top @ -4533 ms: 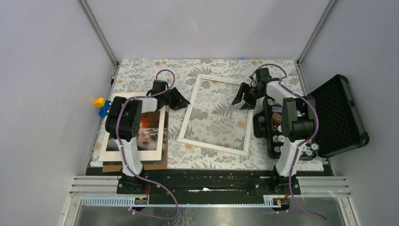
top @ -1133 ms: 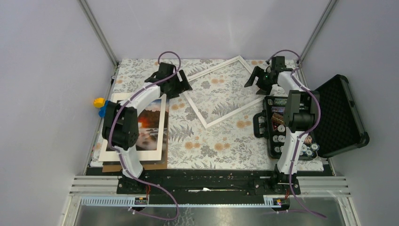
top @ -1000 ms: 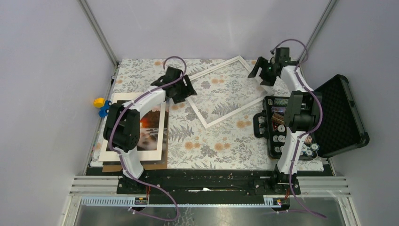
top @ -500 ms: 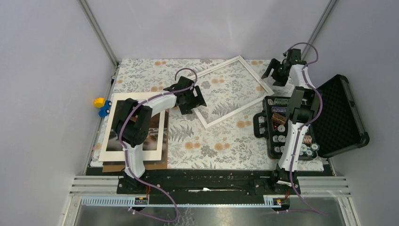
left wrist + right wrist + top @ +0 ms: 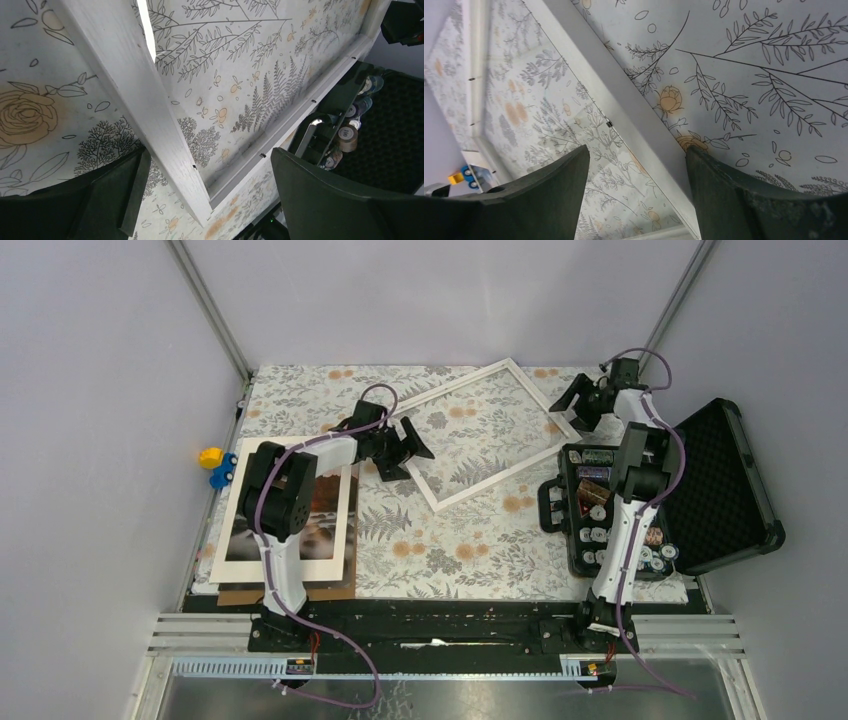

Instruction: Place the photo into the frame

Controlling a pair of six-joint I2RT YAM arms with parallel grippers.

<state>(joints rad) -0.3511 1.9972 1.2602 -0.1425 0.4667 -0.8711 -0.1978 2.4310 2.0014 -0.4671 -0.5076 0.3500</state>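
Robot lab enclosure: plain grey walls (image 5: 90, 390), aluminium corner posts (image 5: 210, 310), base rail (image 5: 450, 635).

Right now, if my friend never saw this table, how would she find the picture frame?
Look at the flowery tablecloth, at its far half, between the open black case on the right and the white mat on the left. The frame lies there, turned crooked. Unlike the mat, it is just a thin white rim, and the flowers show right through its middle.

Bright even light, soft shadows, little blur
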